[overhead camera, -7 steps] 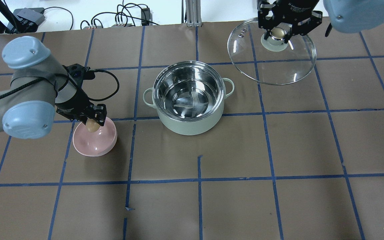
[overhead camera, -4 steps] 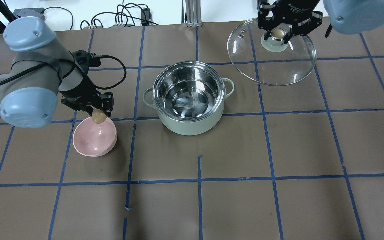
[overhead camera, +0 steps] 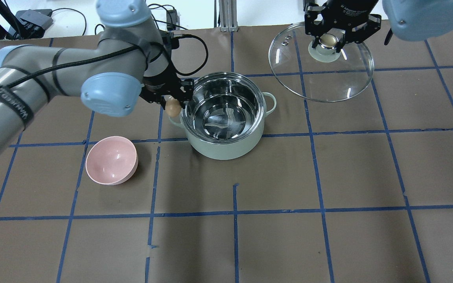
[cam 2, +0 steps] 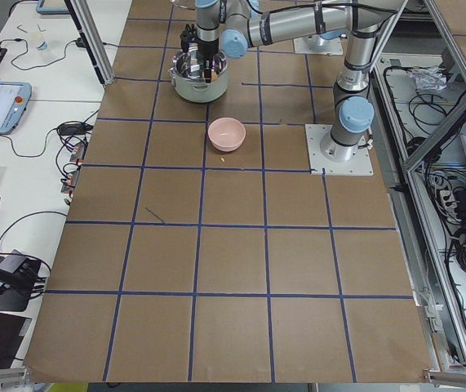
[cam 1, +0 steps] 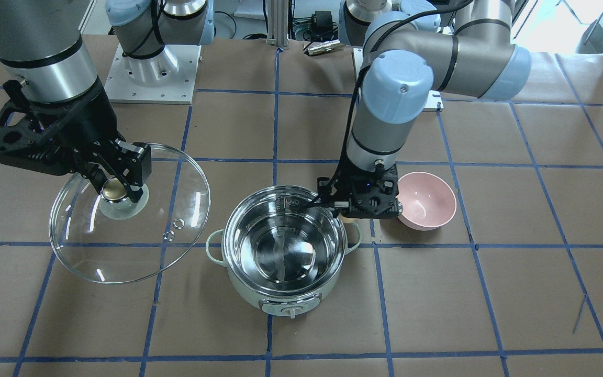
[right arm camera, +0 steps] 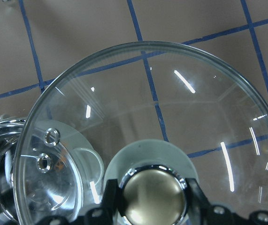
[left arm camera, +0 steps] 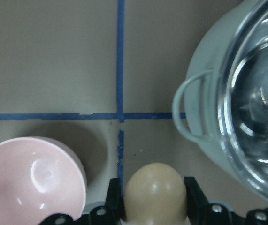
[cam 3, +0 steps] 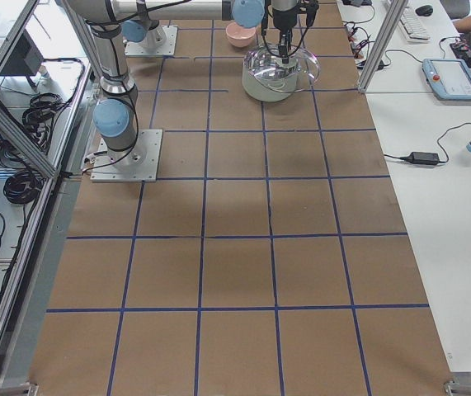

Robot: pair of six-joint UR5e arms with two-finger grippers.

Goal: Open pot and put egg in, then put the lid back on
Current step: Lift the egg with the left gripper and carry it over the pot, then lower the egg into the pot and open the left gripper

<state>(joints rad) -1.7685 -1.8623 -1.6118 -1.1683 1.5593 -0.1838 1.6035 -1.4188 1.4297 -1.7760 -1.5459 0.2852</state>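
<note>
The mint-green pot (overhead camera: pixel 224 118) stands open mid-table, its steel inside empty; it also shows in the front view (cam 1: pixel 280 256) and the left wrist view (left arm camera: pixel 237 117). My left gripper (overhead camera: pixel 172 103) is shut on the tan egg (overhead camera: pixel 172 107) and holds it in the air just beside the pot's left loop handle, outside the rim. The egg fills the bottom of the left wrist view (left arm camera: pixel 155 192). My right gripper (overhead camera: pixel 330 39) is shut on the knob of the clear glass lid (overhead camera: pixel 321 76), held aloft at the far right, away from the pot; the lid also shows in the front view (cam 1: pixel 134 225) and right wrist view (right arm camera: pixel 171 117).
An empty pink bowl (overhead camera: pixel 111 160) sits on the table to the left of the pot, nearer the robot; it shows in the front view (cam 1: pixel 427 200) too. Cables and a metal post (overhead camera: pixel 226 15) lie along the table's far edge.
My left gripper has lifted the egg out of the pink bowl and carried it right and away to the pot's left handle. The right gripper and lid have stayed put.
</note>
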